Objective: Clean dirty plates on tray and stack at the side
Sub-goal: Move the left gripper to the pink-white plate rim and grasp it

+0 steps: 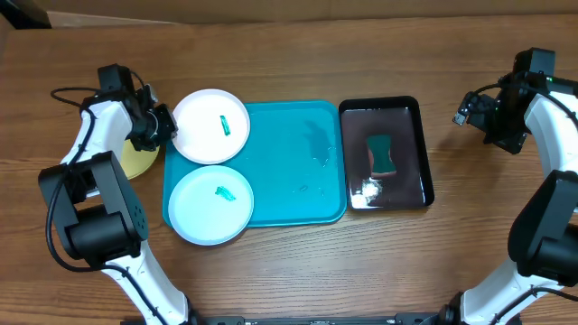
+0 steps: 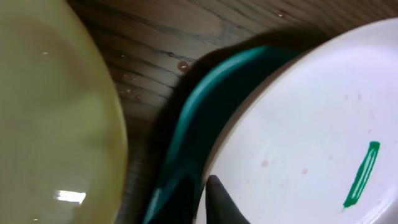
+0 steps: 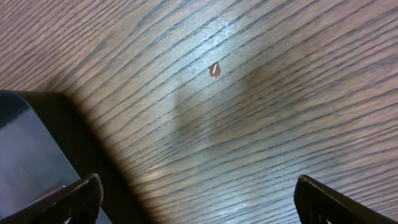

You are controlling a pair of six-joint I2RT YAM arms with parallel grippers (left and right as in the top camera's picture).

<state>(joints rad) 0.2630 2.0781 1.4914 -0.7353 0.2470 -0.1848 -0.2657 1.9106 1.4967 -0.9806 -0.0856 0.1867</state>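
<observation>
Bright even light, glare on blk tray [image 1: 408,135], L wrist view blurry.

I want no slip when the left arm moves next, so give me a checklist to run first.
1. Left gripper at the round white plastic plate's left rim: ok.
2. Grip closed on that rim: cannot tell, though both fingers show.
3. White plate clean: not ok, teal smear on it.
4. Right gripper open, off the glossy black rectangular tray: ok.
5. Round yellow-green plate on the table beside the large turquoise plastic tray: ok.
</observation>
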